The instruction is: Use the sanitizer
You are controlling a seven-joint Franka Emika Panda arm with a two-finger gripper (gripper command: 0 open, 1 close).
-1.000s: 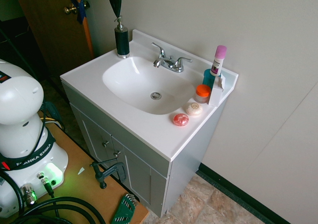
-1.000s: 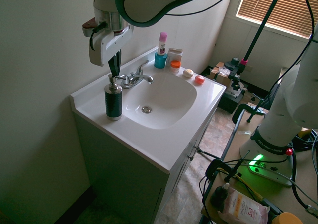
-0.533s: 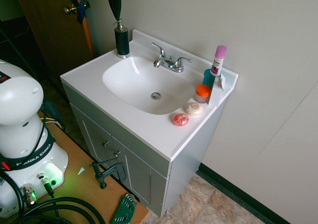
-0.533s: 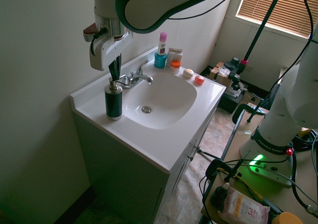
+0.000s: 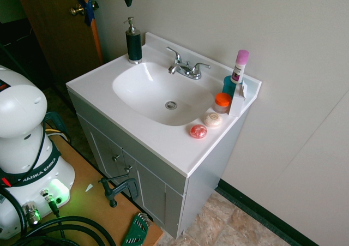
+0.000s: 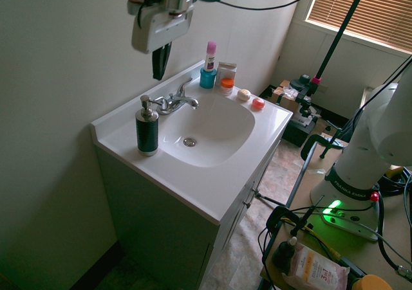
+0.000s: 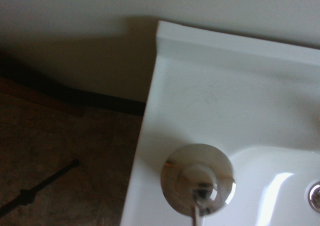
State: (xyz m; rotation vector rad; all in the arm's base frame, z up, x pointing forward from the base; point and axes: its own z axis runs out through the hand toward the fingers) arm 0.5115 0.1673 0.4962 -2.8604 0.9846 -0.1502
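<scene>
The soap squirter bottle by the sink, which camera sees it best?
The second exterior view: the dark green cylindrical bottle with silver pump shows whole and large. The first exterior view shows it whole but smaller; the wrist view shows just its blurry top from above.

Exterior views: dim, sharp enough; slatted blinds (image 6: 360,13) glowing at one side, cabinet side (image 6: 151,213) in shadow. Green glow on the robot's base (image 6: 344,216). Wrist view: soft focus — pale glare streak in the basin (image 7: 272,196), floor (image 7: 90,146) dark.
</scene>
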